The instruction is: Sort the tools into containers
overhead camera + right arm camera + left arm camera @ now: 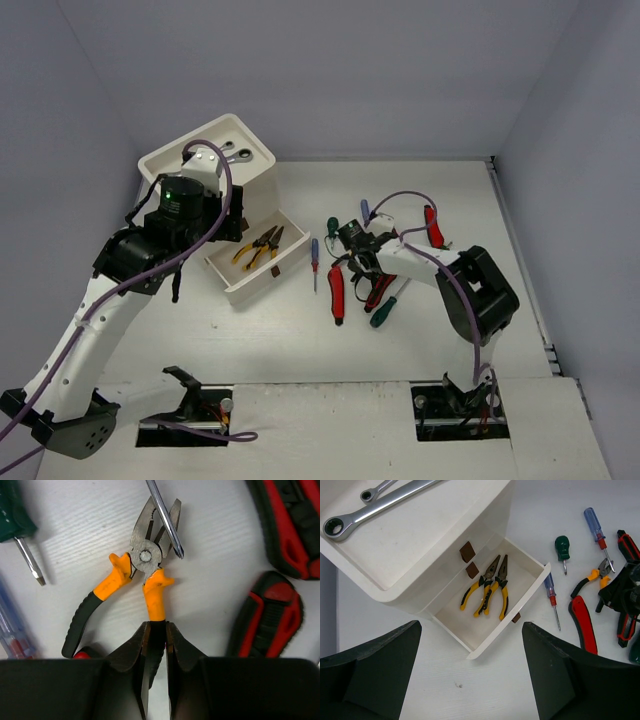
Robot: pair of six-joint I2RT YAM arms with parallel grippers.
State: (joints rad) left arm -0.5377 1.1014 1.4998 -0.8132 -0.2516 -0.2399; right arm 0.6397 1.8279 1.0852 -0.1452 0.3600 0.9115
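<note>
While the right gripper (157, 627) is clenched on one handle of the orange-and-black-handled combination pliers (145, 562), this tool lies flat on the white table (300, 340), right of the middle and nearer to the far edge than to the near one. Its other handle is spread out to the side and is free. A thin steel screwdriver shaft (165, 517) lies across the half-open nose of these pliers. Around them, on the same part of the table, lie a short green-handled screwdriver (12, 510), a clear blue-handled screwdriver with a red collar (550, 587), red-handled cutters (584, 627) and red-and-black utility knives.

The left gripper (471, 630) is released: its two black fingers (375, 665) stand wide apart with nothing between them, above the table just in front of the tall white plastic drawer box (435, 580). This box stands at the far left corner of the table. One white drawer (462, 625) is pulled out toward the middle of the table, and two yellow-and-black-handled long-nose pliers (487, 587) lie in it side by side, touching. Small brown handle tabs (466, 551) show on the closed drawers above it. In the shallow rimmed tray (405, 545) on top of the box lie two silver ratchet wrenches (370, 511).
</note>
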